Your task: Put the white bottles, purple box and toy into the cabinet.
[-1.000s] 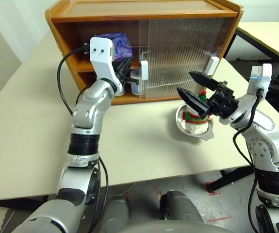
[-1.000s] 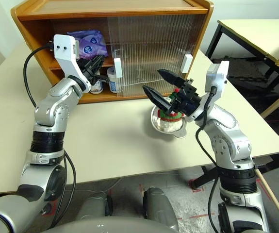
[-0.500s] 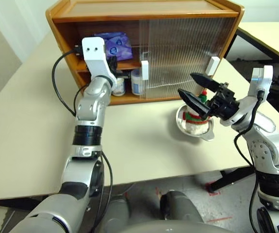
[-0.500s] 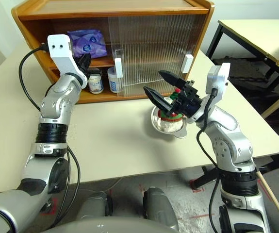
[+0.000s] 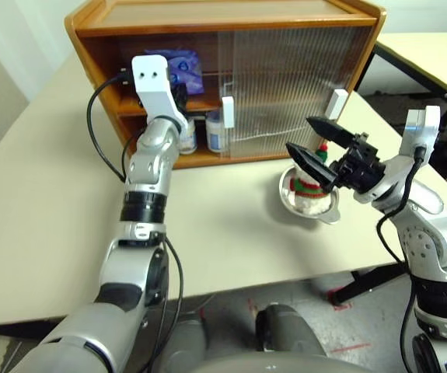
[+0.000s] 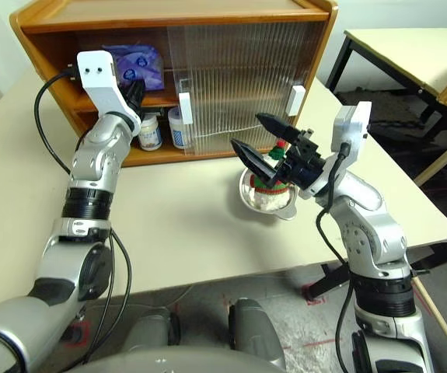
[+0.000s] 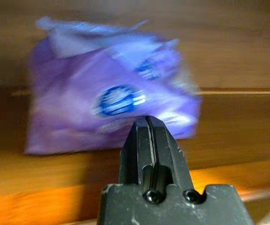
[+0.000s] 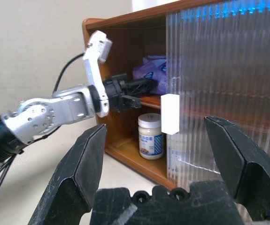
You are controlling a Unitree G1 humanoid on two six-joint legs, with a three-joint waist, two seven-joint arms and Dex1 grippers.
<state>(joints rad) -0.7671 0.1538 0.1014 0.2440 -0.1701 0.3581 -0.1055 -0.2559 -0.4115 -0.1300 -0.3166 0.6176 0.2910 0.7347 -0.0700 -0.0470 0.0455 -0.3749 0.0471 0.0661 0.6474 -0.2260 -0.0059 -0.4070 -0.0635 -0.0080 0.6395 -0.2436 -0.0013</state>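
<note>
purple box (image 7: pixel 109 105): lies on the inner shelf (image 6: pixel 161 98) of the cabinet (image 6: pixel 207 31), at the open side beside the ribbed doors.
white bottles (image 6: pixel 150 130): two jars stand on the cabinet's floor below that shelf, just beside the near white handle (image 6: pixel 184 109).
toy (image 6: pixel 270 177): sits in a metal bowl (image 6: pixel 266 200) on the counter (image 6: pixel 184 225), in front of the cabinet's closed doors; it is the one thing not yet stowed.
left claw (image 7: pixel 153 140): fingers pressed together, empty, pointing at the purple box at shelf height, just short of it.
right claw (image 6: pixel 256 137): spread wide and empty, hanging above the toy and bowl, facing the cabinet.
step in hand, judged: nudging the purple box deeper onto the shelf.
how to do it well: push level and low on the soft pack so that it slides rather than crumples; keep clear of the jars below.
change from a second ago: the left claw was already at shelf level, by the box; now it sits slightly further in. The right claw has stayed put.
</note>
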